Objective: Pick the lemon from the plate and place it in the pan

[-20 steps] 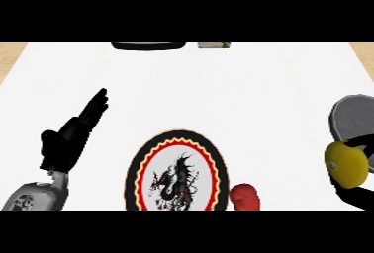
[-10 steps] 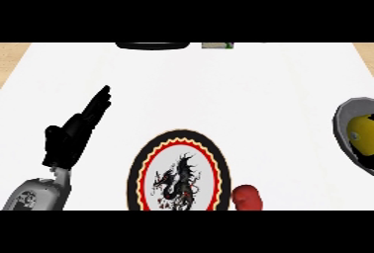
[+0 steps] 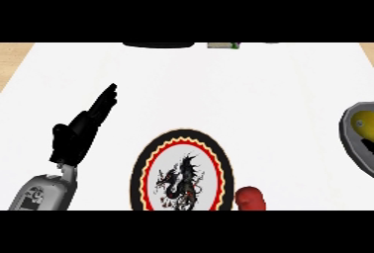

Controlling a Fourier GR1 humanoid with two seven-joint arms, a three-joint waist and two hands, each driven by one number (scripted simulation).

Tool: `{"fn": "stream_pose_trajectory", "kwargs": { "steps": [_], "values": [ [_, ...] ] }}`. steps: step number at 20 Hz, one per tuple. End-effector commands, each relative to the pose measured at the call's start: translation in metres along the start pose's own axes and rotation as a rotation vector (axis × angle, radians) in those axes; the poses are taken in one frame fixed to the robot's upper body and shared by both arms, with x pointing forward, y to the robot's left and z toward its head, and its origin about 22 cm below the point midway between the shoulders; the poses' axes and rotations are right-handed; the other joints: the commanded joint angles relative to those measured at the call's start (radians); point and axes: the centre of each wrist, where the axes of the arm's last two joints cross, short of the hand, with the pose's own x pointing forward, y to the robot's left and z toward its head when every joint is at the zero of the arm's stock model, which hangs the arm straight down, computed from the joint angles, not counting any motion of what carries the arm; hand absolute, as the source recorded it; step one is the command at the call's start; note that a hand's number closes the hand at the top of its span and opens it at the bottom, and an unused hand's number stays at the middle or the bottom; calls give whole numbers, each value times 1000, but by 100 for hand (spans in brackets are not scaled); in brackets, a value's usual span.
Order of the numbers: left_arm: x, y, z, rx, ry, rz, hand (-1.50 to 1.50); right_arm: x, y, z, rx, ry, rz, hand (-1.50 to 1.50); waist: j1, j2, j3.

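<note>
White table [image 3: 219,84] unchanged; the grey pan [image 3: 353,143] at the right edge has slid further out of view than half a second ago, and the yellow lemon [image 3: 363,123] lies inside it, too cut off to tell its long axis. Dragon-print plate [image 3: 182,173] sits low centre, bare of the lemon, with a red object [image 3: 251,198] at its lower right rim. Left robot hand [image 3: 76,133] rests left of the plate as before, fingers straight and pressed together pointing up-right, holding nothing; right robot hand is mostly out of view.
</note>
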Motion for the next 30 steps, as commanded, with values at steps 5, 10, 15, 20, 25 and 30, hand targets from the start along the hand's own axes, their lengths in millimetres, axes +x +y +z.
{"fn": "stream_pose_trajectory", "kwargs": {
  "steps": [5,10,15,20,25,30],
  "values": [
    [-13,-9,0,-9,11,-4,0,-16,25,-25,125,51,-141,-150,11,4,3],
    [-5,-1,0,0,7,8,0,-8,25,-40,38,4,-394,-150,3,2,4],
    [-2,4,6,8,16,1,0,-19,7,-42,-42,-3,-647,-150,5,1,4],
    [-1,-4,0,0,9,17,0,-62,-22,-8,16,-5,-776,-150,-11,4,4],
    [-7,0,2,5,15,21,0,-89,-47,20,52,-73,-833,-150,-15,3,5],
    [-2,15,3,35,22,19,0,-110,-54,54,0,-173,-852,-150,-37,-5,5]
  ]
}}
